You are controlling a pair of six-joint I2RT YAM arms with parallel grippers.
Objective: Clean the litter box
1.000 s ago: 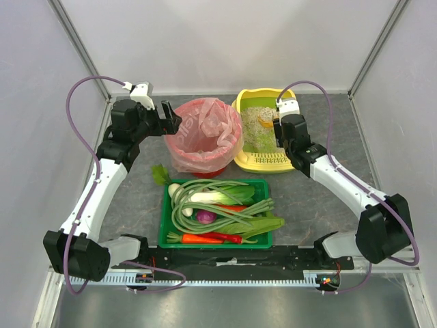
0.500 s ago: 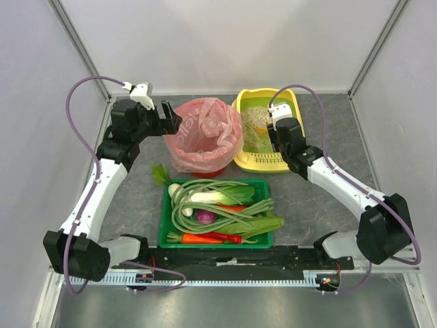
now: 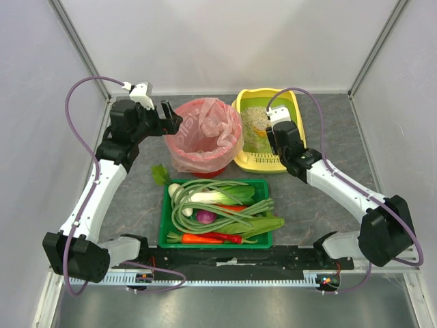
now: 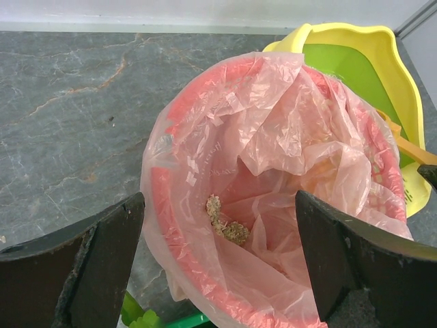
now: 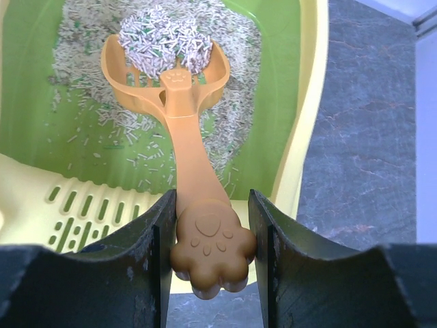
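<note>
Bench: grey stone-patterned bench (image 3: 136, 198) carrying both arms at its near edge.
Left arm: white and black left arm (image 3: 95, 191) rises from the near left corner, runs forward along the left side, then bends at the wrist to point right at the bin.
Right arm: white and black right arm (image 3: 341, 188) stretches from the near right corner diagonally forward and left, with its wrist over the near end of the litter box.
Vegetable tray: green rectangular plastic tray (image 3: 164, 219) of vegetables, near centre, between the arm bases.
Bin: round red bin lined with a pink plastic bag (image 4: 171, 205), far centre; a few beige litter clumps (image 4: 229, 229) lie at the bottom.
Litter box: yellow rectangular plastic litter box (image 3: 259, 162) with green lining and grey-beige granules, at the far side, just right of the bin.
Left gripper: left gripper (image 4: 218, 205) spread wide, holding nothing, level with the bin's left side.
Right gripper: right gripper (image 5: 210, 219) pinching the paw-shaped end of the scoop handle.
Scoop: orange plastic litter scoop (image 5: 188, 143), its head out over the litter.
Load: rounded grey-green clump of litter (image 5: 166, 42) sitting in the scoop's head.
</note>
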